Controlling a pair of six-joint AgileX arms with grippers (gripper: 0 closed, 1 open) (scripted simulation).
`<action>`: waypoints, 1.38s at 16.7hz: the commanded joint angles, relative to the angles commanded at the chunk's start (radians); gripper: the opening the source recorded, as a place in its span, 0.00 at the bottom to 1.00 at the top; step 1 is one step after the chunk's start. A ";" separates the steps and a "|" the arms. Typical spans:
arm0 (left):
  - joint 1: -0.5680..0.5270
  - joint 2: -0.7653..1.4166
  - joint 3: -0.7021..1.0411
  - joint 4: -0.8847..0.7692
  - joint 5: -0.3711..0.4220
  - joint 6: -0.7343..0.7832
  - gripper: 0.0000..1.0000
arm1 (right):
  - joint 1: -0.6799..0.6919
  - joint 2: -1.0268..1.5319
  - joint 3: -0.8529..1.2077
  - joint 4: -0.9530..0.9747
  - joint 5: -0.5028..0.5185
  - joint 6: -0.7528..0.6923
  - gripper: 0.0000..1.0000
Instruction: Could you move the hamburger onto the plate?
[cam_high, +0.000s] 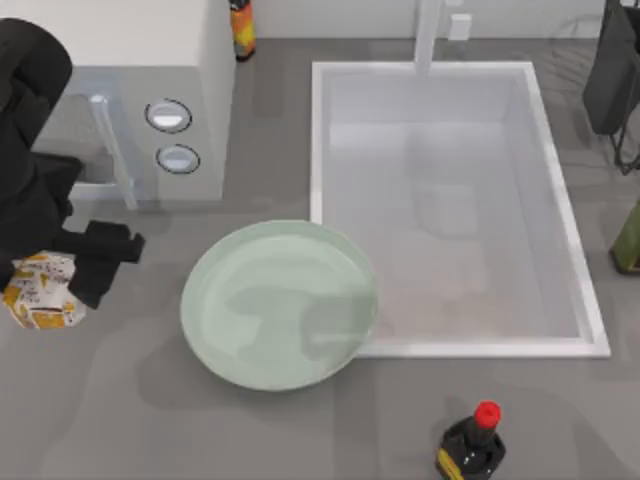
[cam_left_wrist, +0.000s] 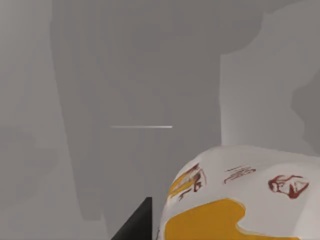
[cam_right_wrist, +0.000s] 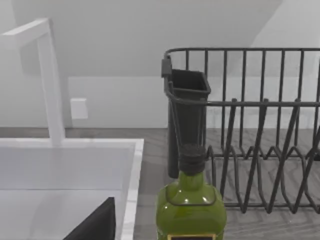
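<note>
The hamburger (cam_high: 40, 292), a small lump in white paper with orange-yellow print, sits at the far left of the table under my left gripper (cam_high: 70, 285). In the left wrist view the hamburger (cam_left_wrist: 240, 200) looms close, with one dark finger (cam_left_wrist: 137, 225) pressed against its side, so the gripper is shut on it. The plate (cam_high: 280, 303), a large pale mint-green dish, rests to the right of the hamburger, just left of the sink's front corner. My right arm (cam_high: 612, 70) is parked at the front right, out of the top view.
A white sink basin (cam_high: 450, 200) with a faucet (cam_high: 428, 35) fills the right half. A red-capped dark bottle (cam_high: 475, 445) stands at the front. An olive-green bottle (cam_right_wrist: 190, 205) and a black dish rack (cam_right_wrist: 250, 140) are on the right. A white appliance (cam_high: 150, 100) stands back left.
</note>
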 joint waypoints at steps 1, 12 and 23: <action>-0.018 0.028 0.031 -0.011 -0.002 -0.073 0.00 | 0.000 0.000 0.000 0.000 0.000 0.000 1.00; -0.268 0.388 0.382 -0.150 -0.015 -1.329 0.00 | 0.000 0.000 0.000 0.000 0.000 0.000 1.00; -0.431 0.513 0.595 -0.149 -0.034 -2.126 0.00 | 0.000 0.000 0.000 0.000 0.000 0.000 1.00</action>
